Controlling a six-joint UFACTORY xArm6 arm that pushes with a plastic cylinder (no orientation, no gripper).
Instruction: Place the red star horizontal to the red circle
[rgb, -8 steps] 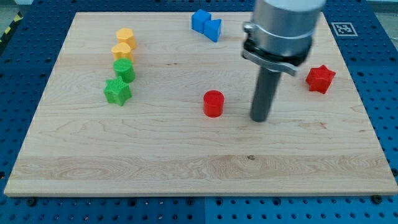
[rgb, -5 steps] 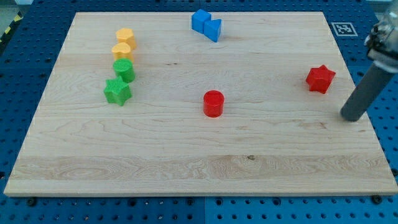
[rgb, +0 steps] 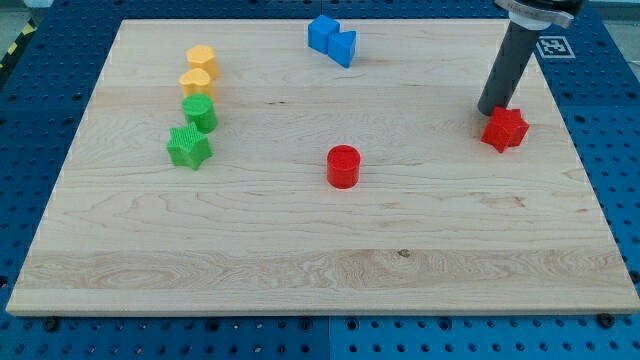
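The red star (rgb: 506, 130) lies at the view's right on the wooden board (rgb: 300, 250). The red circle (rgb: 343, 166) stands near the board's middle, to the left of the star and a little lower in the view. My tip (rgb: 492, 111) is at the star's upper left edge, touching it or nearly so. The rod rises from there to the view's top right.
Two blue blocks (rgb: 332, 40) sit together at the top middle. At the left, two orange blocks (rgb: 199, 70) stand above a green round block (rgb: 200, 112) and a green star (rgb: 188, 147). A marker tag (rgb: 552, 45) lies off the board's top right corner.
My tip swung from right of the red circle out near the board's right edge, then up to the star's upper left. The star has shifted slightly left and down.
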